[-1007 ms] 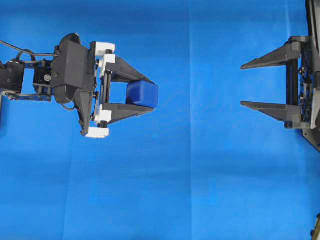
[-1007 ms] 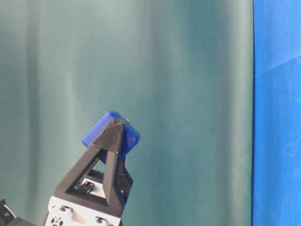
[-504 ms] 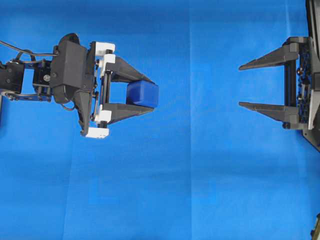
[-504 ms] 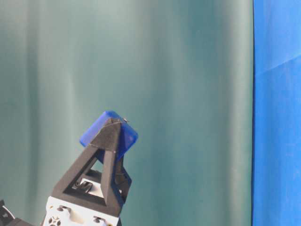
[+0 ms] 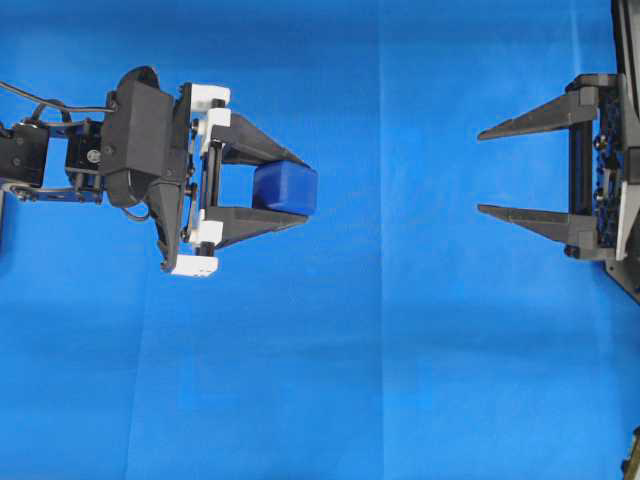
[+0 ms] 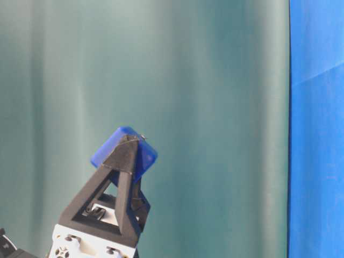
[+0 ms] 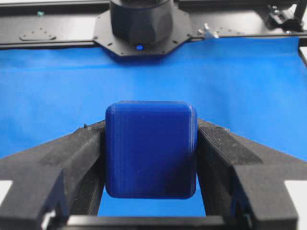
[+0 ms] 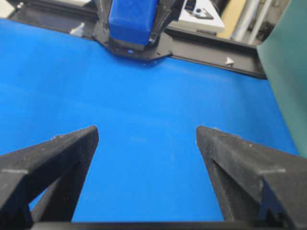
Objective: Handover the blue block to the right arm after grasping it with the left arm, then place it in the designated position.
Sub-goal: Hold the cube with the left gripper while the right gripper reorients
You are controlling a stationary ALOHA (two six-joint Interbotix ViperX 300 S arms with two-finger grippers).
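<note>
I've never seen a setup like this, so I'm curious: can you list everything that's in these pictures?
blue block: one, dark blue, clamped between the left gripper's fingers, lifted off the cloth.
blue cloth: one, bright blue, covering the work surface.
green curtain: one, dull teal-green, backdrop in the table-level view.
black frame: one, black, along the cloth's far edge.
left gripper: one, black with white brackets, left of the overhead view, shut on the block.
right gripper: one, black, right edge, wide open and empty.

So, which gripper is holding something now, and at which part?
The left gripper holds the blue block by two opposite side faces, near its fingertips. The right gripper is open and empty.
</note>
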